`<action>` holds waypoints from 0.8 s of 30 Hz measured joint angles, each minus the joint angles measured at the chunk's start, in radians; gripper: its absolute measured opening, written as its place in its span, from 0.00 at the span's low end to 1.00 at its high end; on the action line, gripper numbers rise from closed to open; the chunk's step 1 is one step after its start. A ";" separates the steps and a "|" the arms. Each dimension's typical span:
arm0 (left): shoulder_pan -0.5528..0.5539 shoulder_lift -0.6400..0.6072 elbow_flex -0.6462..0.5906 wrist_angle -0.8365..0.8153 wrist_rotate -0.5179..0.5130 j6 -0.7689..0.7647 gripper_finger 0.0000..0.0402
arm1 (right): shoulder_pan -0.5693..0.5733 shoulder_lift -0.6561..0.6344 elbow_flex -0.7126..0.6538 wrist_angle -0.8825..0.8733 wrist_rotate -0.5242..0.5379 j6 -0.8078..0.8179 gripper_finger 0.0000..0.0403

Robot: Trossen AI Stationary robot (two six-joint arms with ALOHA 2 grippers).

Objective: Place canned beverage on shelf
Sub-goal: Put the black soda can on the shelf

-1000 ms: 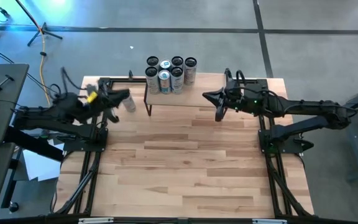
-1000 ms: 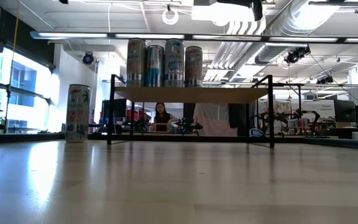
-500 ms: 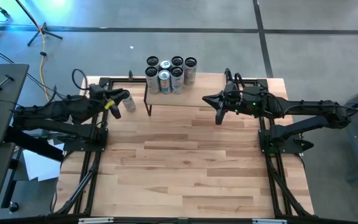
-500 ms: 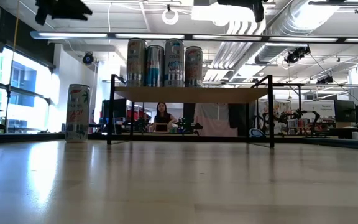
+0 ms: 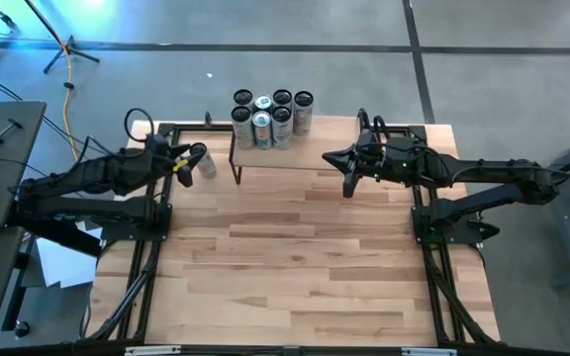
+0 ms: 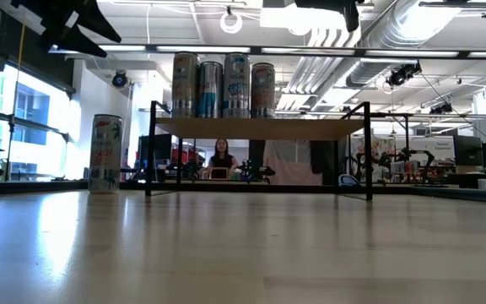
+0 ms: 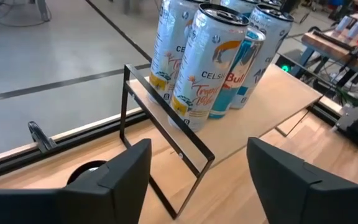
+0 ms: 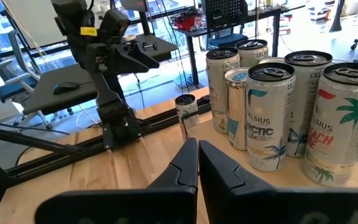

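Wooden tabletop [image 5: 295,257] is carrying the shelf [image 5: 295,150] at its far edge, with seven cans [image 5: 270,117] clustering on its left end. One can [image 5: 204,161] is standing on the tabletop just left of the shelf. Left gripper [image 5: 188,160] is hovering beside it, fingers parted, holding nothing. Right gripper [image 5: 347,185] is waiting near the shelf's right end, fingers pressed together

A robotics lab, by every sign: a pale butcher-block wooden bench [image 5: 295,247] sits in a black metal tube frame [image 5: 137,267] on a grey polished concrete floor [image 5: 265,59]. Across the room, bare silver ventilation ducts [image 6: 412,25] and long fluorescent strip lights [image 6: 108,48] hang from an open ceiling. Far back, a person [image 6: 222,156] sits among cluttered work desks [image 6: 412,165], and a tall bright window [image 6: 24,127] lights the left.
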 joint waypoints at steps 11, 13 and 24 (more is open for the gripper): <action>0.026 0.000 0.000 0.000 0.064 0.013 0.65 | 0.000 0.000 0.000 0.000 0.000 0.001 0.00; 0.026 0.000 0.000 0.000 0.066 0.012 0.65 | 0.000 0.000 0.000 0.000 0.000 0.001 0.00; 0.025 -0.001 0.000 0.001 0.086 0.009 0.65 | 0.000 0.000 0.000 0.000 0.000 0.003 0.00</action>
